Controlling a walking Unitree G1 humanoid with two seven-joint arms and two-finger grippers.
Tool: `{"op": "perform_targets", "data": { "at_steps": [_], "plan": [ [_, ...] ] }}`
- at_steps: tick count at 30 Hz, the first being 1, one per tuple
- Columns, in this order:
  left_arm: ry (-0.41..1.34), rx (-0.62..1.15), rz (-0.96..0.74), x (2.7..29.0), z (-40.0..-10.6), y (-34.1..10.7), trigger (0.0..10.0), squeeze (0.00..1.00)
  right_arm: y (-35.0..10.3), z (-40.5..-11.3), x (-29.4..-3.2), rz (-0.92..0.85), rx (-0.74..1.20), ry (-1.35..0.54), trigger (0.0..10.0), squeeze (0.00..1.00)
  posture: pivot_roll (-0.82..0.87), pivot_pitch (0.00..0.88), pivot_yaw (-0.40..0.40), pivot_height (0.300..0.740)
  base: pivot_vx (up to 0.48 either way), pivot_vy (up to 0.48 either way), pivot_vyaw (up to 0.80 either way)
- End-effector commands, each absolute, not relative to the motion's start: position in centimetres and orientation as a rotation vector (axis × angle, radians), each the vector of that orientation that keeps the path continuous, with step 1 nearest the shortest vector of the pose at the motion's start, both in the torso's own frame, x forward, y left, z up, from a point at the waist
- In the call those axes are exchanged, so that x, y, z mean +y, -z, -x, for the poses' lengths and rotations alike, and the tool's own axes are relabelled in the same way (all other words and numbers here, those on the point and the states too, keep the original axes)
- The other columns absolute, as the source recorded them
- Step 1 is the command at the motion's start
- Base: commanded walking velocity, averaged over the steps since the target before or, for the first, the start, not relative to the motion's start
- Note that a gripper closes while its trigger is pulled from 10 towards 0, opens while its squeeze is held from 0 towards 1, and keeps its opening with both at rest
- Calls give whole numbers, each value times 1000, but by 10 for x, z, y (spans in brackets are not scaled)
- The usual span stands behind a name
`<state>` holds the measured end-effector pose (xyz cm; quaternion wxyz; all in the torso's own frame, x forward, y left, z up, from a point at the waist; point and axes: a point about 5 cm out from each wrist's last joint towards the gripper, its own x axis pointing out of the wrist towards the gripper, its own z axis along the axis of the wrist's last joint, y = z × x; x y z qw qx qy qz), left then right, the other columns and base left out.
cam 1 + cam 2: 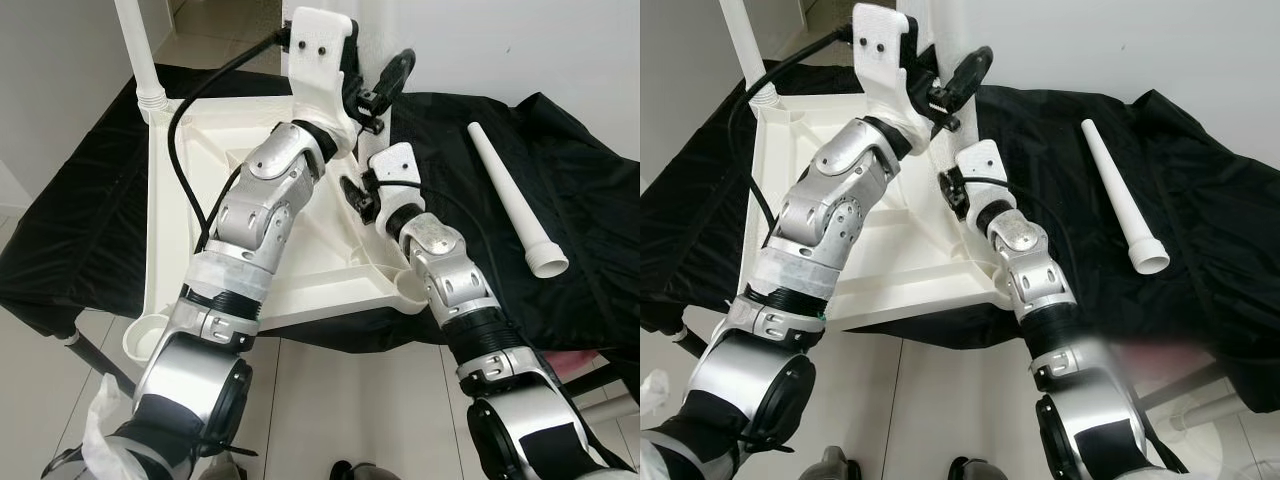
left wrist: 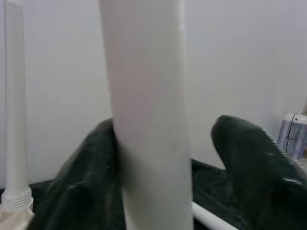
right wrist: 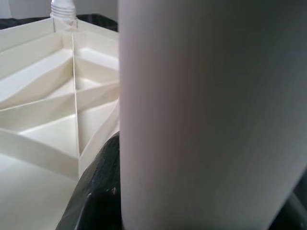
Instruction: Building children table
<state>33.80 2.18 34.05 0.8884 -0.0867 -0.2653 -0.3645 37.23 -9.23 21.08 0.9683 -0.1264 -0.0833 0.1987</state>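
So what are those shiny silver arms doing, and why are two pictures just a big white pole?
They are a robot's arms. The two top pictures come from cameras in its head, looking down. An upside-down white tabletop lies on a black cloth. One leg already stands in a corner, and a loose leg lies on the cloth. The other two pictures come from cameras on its wrists. The left gripper and the right gripper both have their fingers around an upright leg, so it looks huge up close.
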Motion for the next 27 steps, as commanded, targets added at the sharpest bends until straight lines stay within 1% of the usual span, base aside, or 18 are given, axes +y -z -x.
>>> {"op": "perform_targets", "data": {
  "at_steps": [1,4,5,6,8,13,14,15,16,17,18,19,21,23,26,27],
  "plan": [
    [803,-577,190,17,-333,-344,10000,1000,-206,-373,-95,246,-144,-389,10000,0,12,79,-72,740,0,0,0],
    [808,-581,184,18,-332,-345,10000,1000,-207,-373,-97,226,-142,-372,10000,0,8,87,-74,740,0,0,0],
    [808,-582,197,21,-332,-346,10000,0,-207,-373,-99,211,-139,-355,10000,0,8,87,-74,740,0,0,0],
    [808,-582,197,21,-332,-346,10000,0,-207,-373,-99,211,-139,-355,10000,0,8,87,-74,740,0,0,0],
    [804,-589,254,30,-332,-349,10000,0,-208,-375,-104,181,-138,-322,10000,0,6,88,-75,740,0,0,0],
    [798,-590,280,34,-333,-350,10000,0,-209,-375,-106,166,-136,-310,10000,0,4,88,-73,740,0,0,0],
    [764,-588,285,43,-337,-349,10000,0,-210,-376,-111,152,-144,-282,10000,0,5,88,-73,740,0,0,0],
    [764,-588,285,43,-337,-349,10000,0,-210,-376,-111,152,-144,-282,10000,0,5,88,-73,740,0,0,0],
    [724,-580,266,52,-341,-345,10000,0,-212,-377,-116,126,-157,-248,10000,0,5,87,-69,740,0,0,0],
    [724,-580,266,52,-341,-345,10000,0,-212,-377,-116,126,-157,-248,10000,0,5,87,-69,740,0,0,0],
    [686,-567,231,63,-345,-338,10000,0,-215,-377,-124,91,-175,-202,10000,0,5,87,-67,740,0,0,0],
    [686,-567,231,63,-345,-338,10000,0,-215,-377,-124,91,-175,-202,10000,0,5,87,-67,740,0,0,0],
    [640,-541,163,78,-348,-323,10000,0,-219,-376,-137,39,-209,-124,10000,0,5,87,-64,740,0,0,0],
    [632,-535,147,81,-348,-320,10000,0,-219,-375,-140,29,-216,-107,10000,0,5,87,-64,740,0,0,0],
    [611,-477,34,92,-346,-296,10000,0,-223,-371,-152,-29,-255,-52,10000,0,0,89,-58,740,0,0,0],
    [611,-477,34,92,-346,-296,10000,0,-223,-371,-152,-29,-255,-52,10000,0,0,89,-58,740,0,0,0]
  ]
}}
